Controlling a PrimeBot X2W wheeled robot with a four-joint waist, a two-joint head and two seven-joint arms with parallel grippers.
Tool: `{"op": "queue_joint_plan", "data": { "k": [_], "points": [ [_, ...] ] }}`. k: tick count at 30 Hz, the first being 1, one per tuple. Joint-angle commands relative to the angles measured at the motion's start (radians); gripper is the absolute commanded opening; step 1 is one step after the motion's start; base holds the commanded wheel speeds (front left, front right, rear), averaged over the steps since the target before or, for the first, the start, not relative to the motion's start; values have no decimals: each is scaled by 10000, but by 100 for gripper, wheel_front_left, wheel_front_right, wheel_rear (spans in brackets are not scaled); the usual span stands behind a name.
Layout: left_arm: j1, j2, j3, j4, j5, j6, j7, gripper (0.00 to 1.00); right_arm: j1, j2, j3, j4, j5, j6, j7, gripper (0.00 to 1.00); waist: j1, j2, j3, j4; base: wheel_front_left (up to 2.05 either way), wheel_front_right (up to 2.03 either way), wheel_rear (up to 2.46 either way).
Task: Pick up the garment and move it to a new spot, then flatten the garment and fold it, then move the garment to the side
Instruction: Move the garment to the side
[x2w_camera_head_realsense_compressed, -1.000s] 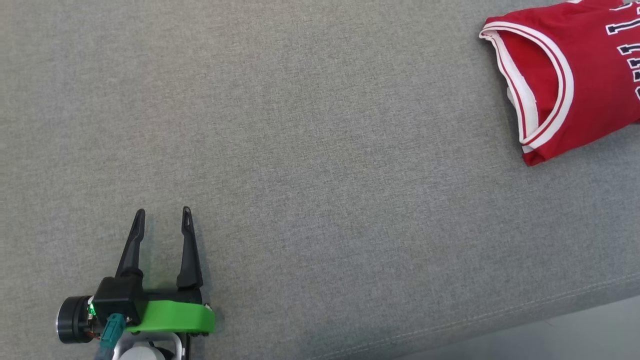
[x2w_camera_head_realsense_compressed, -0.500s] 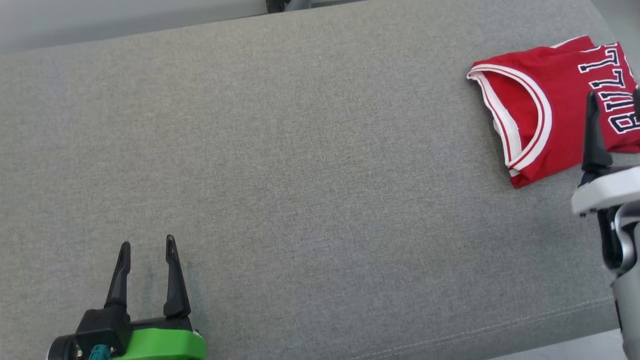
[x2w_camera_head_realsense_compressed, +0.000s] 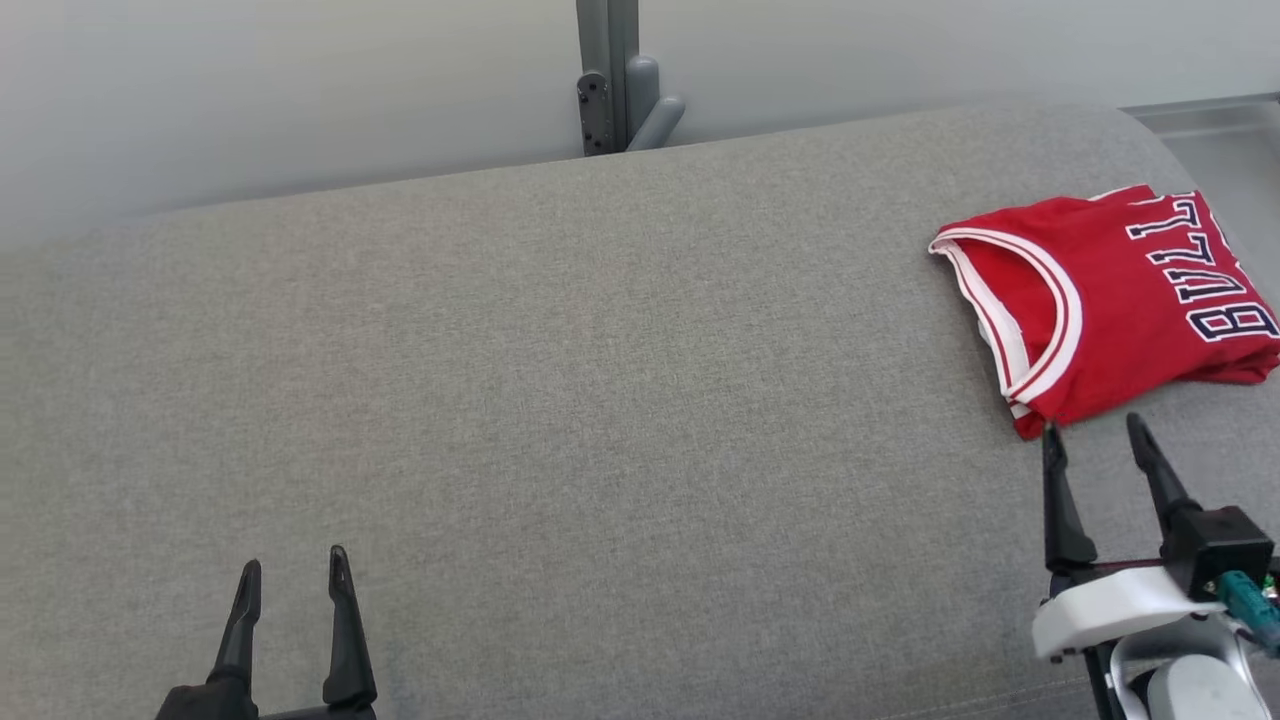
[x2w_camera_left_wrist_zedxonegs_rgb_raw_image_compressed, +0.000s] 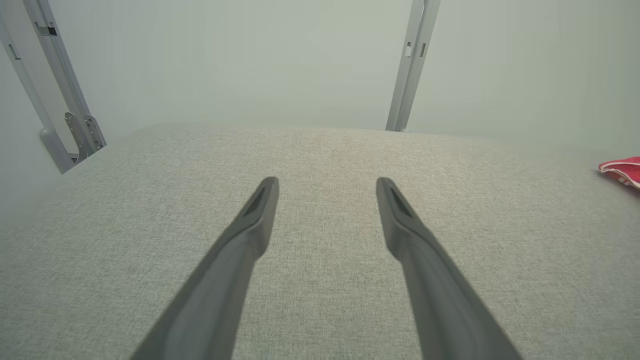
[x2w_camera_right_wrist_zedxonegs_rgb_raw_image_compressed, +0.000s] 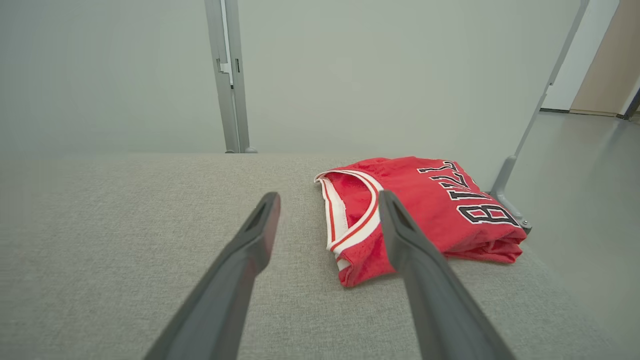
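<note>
A folded red mesh basketball jersey (x2w_camera_head_realsense_compressed: 1130, 290) with white-and-red trim and dark lettering was seen lying on the grey fabric-covered table (x2w_camera_head_realsense_compressed: 600, 400), in the upper right of the head view, close to the table's right end. Its trimmed neck opening was turned toward the middle of the frame.

The right tool (x2w_camera_head_realsense_compressed: 1092, 428) was found in the lower right of that view, its two long dark fingers spread wide and nothing held between them. Its fingertips were placed just below the jersey's lower corner; whether cloth was touched could not be told. In the right wrist view the right tool (x2w_camera_right_wrist_zedxonegs_rgb_raw_image_compressed: 330, 196) was pointed at the jersey (x2w_camera_right_wrist_zedxonegs_rgb_raw_image_compressed: 440, 210), whose collar was framed between the fingers.

The left tool (x2w_camera_head_realsense_compressed: 294, 560) was seen at the lower left, likewise fully spread and empty, well apart from the jersey. In the left wrist view the left tool (x2w_camera_left_wrist_zedxonegs_rgb_raw_image_compressed: 327, 182) was shown over bare fabric, with a sliver of the jersey (x2w_camera_left_wrist_zedxonegs_rgb_raw_image_compressed: 622, 170) at the right edge. A grey metal post (x2w_camera_head_realsense_compressed: 610, 80) was visible behind the table, top centre.
</note>
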Motion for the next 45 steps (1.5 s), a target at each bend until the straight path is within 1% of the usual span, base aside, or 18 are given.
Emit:
{"op": "queue_joint_plan", "data": {
  "k": [1,6,11,16,22,34,39,45],
  "points": [
    [118,22,78,52,-85,-13,-24,100,183,53,107,-56,-85,-14,-22,100,1,51,-291,289,0,0,0],
    [157,22,255,298,-146,-92,-24,100,352,179,694,1,-207,-14,-22,100,1,51,-389,495,0,0,0],
    [104,20,359,457,-153,-127,-24,100,270,230,817,123,-299,-14,-22,100,1,51,-378,738,0,0,0],
    [-54,20,406,509,-182,-149,-24,100,253,241,741,161,-337,-14,-22,100,1,51,-312,882,0,0,0],
    [-115,22,503,601,-174,-171,-24,100,258,243,678,243,-430,-14,-22,100,1,51,-283,885,0,0,0],
    [25,22,595,698,-201,-232,-23,100,357,244,666,413,-388,-14,-23,100,1,51,-504,1019,0,0,0],
    [76,22,510,742,-212,-460,-23,100,411,244,649,551,-298,-14,-23,100,1,51,-549,1005,0,0,0],
    [93,22,535,817,-215,-546,-23,100,412,245,622,612,-247,-14,-23,100,1,51,-563,909,0,0,0]
  ]
}}
